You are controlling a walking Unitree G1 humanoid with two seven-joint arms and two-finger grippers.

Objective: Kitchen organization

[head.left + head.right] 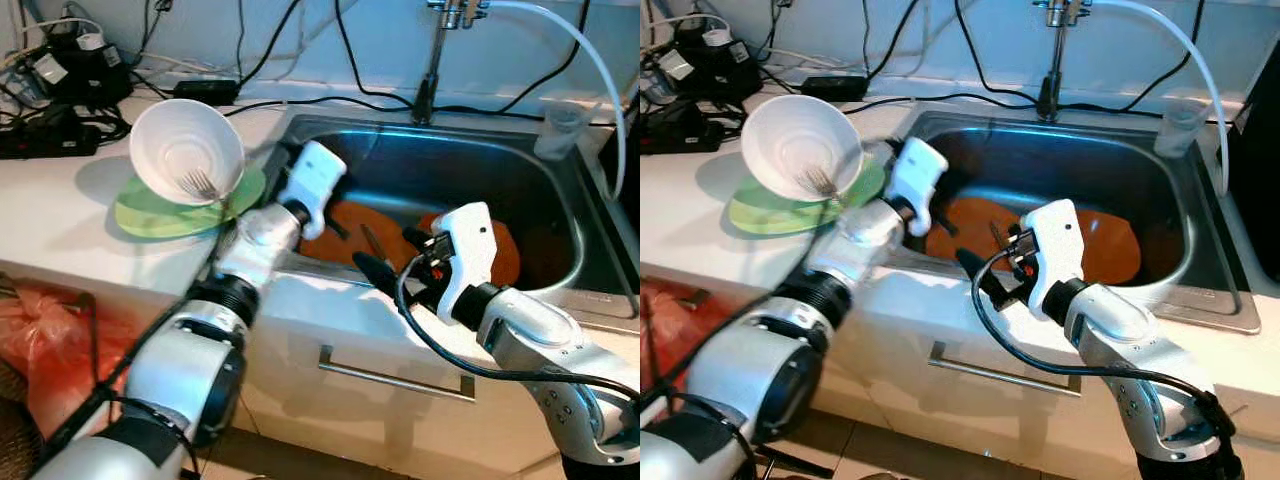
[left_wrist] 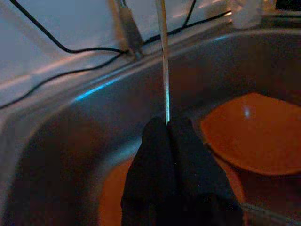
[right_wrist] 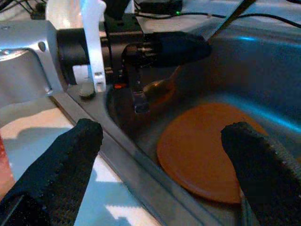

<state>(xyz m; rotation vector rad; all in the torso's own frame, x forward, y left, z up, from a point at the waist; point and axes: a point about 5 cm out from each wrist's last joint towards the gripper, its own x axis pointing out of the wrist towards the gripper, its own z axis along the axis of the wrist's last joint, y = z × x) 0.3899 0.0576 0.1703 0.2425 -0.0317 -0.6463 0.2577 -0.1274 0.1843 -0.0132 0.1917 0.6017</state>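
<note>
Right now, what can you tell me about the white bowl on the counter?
The white bowl is round, plain and glossy, like ceramic or plastic. It sits tipped on its side on a green plate on the white counter left of the sink, its opening facing the camera. A metal fork shows against its inside.

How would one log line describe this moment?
left gripper: shut on metal utensil, in sink | right gripper: open, over front rim | orange plates in sink

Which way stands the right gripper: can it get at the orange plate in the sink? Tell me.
Probably yes. The right gripper hangs open over the sink edge, the orange plate, with a utensil lying on it, just beyond its fingertips.
</note>
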